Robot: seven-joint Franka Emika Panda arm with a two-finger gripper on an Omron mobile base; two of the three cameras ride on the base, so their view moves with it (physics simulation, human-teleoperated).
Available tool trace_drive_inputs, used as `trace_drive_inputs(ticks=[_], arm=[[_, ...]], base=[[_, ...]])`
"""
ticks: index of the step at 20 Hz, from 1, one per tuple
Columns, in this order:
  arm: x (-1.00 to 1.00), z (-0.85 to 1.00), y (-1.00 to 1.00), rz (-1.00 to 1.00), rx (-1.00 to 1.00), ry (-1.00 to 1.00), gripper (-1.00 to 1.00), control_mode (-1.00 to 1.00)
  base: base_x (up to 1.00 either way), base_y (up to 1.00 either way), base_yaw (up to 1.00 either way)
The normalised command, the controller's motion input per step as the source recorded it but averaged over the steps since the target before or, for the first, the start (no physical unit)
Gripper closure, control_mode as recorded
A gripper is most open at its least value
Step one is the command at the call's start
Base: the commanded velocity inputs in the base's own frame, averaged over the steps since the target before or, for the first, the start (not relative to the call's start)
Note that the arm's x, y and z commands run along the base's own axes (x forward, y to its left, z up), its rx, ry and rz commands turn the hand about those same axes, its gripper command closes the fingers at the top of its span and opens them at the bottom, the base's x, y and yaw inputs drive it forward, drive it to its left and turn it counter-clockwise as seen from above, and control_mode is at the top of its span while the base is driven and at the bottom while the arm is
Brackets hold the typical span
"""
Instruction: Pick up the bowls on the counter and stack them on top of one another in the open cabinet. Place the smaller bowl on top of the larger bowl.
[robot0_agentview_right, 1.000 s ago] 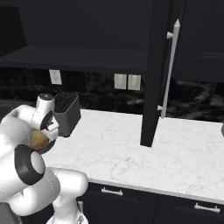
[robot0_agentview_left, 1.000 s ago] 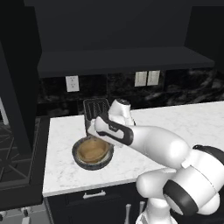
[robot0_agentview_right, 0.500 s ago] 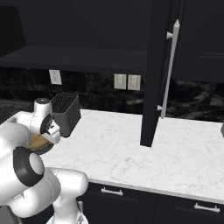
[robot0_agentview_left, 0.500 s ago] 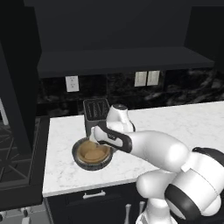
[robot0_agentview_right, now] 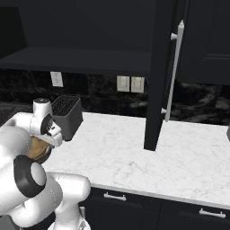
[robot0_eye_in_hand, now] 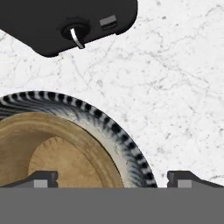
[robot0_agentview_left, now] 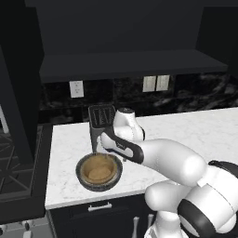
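The smaller bowl (robot0_agentview_left: 97,170), tan-brown wood, sits nested inside the larger bowl (robot0_agentview_left: 100,187) on the counter (robot0_agentview_left: 186,131) near its front left edge. In the hand view the larger bowl's streaked rim (robot0_eye_in_hand: 110,127) curves around the smaller bowl (robot0_eye_in_hand: 57,151). My gripper (robot0_eye_in_hand: 113,179) hangs close over the bowls' right rim, open, its fingertips (robot0_eye_in_hand: 43,178) wide apart and holding nothing. The base views show the gripper (robot0_agentview_left: 109,151) (robot0_agentview_right: 47,139) pointing down at the bowls (robot0_agentview_right: 38,149). The open cabinet's shelf (robot0_agentview_left: 130,65) (robot0_agentview_right: 81,60) runs above the counter.
A black toaster (robot0_agentview_left: 101,118) (robot0_agentview_right: 67,117) (robot0_eye_in_hand: 65,22) stands just behind the bowls. A stove (robot0_agentview_left: 14,172) borders the counter's left end. A tall dark cabinet door (robot0_agentview_right: 155,76) with a silver handle hangs open over the counter's middle. Dark drawers (robot0_agentview_left: 97,209) lie below.
My hand has shifted slightly left and dipped closer over the nested bowls. The bowls have moved slightly toward the counter's front edge; the toaster has not moved.
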Motion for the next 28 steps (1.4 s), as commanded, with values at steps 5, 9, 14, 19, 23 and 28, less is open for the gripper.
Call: trace_drive_inputs(ticks=[5, 9, 14, 19, 23, 28], arm=[[0.0, -0.36, 0.02, 0.06, -0.04, 0.01, -1.0, -1.0], [0.0, -0.51, 0.02, 0.12, -0.11, 0.0, -1.0, -1.0], [0.0, -0.3, 0.08, 0.08, -0.08, 0.0, 1.0, -1.0], [0.0, 0.0, 0.0, 0.0, 0.0, 0.0, 1.0, -1.0], [-0.12, 0.39, 0.0, -0.01, 0.0, -0.02, 1.0, -1.0], [-0.71, 0.95, -0.04, -0.03, 0.0, -0.1, 1.0, -1.0]], base=[[0.0, 0.0, 0.0], [0.0, 0.0, 0.0], [0.0, 0.0, 0.0], [0.0, 0.0, 0.0], [0.0, 0.0, 0.0], [0.0, 0.0, 0.0]])
